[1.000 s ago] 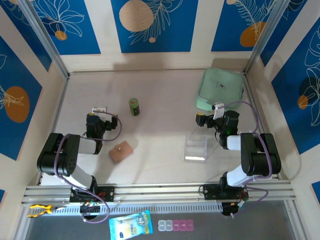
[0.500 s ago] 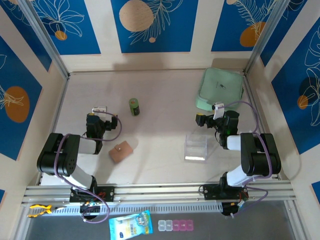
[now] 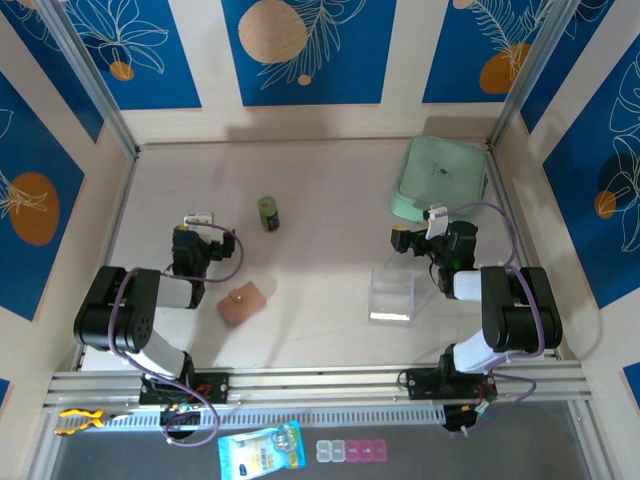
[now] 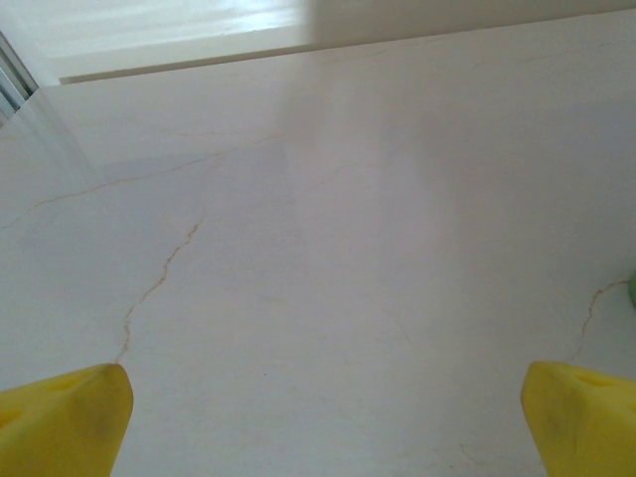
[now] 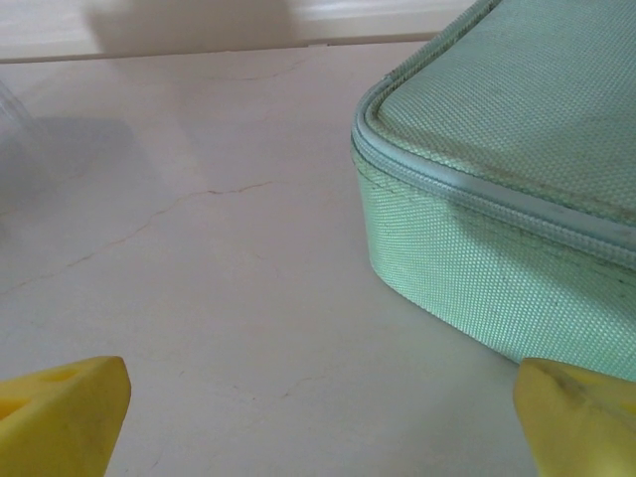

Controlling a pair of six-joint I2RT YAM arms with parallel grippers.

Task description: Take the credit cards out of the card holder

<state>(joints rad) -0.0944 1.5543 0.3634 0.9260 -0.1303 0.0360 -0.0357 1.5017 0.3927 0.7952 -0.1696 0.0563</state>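
The card holder (image 3: 243, 303), a small tan-pink leather wallet, lies folded shut on the pale table (image 3: 320, 250) with its snap tab on top. The credit cards are hidden. My left gripper (image 3: 196, 222) hovers low over the table to the holder's far left, a short way from it. In the left wrist view it (image 4: 323, 427) is open, yellow fingertips (image 4: 65, 417) wide apart over bare tabletop. My right gripper (image 3: 432, 217) sits across the table, just in front of the mint-green case. It (image 5: 318, 422) is open too, with nothing between its fingertips (image 5: 581, 417).
The mint-green zip case (image 3: 443, 180) lies at the back right, its near corner (image 5: 497, 199) close ahead of my right fingers. A clear plastic box (image 3: 392, 293) stands near the right arm. A small green bottle (image 3: 269, 213) stands right of my left gripper.
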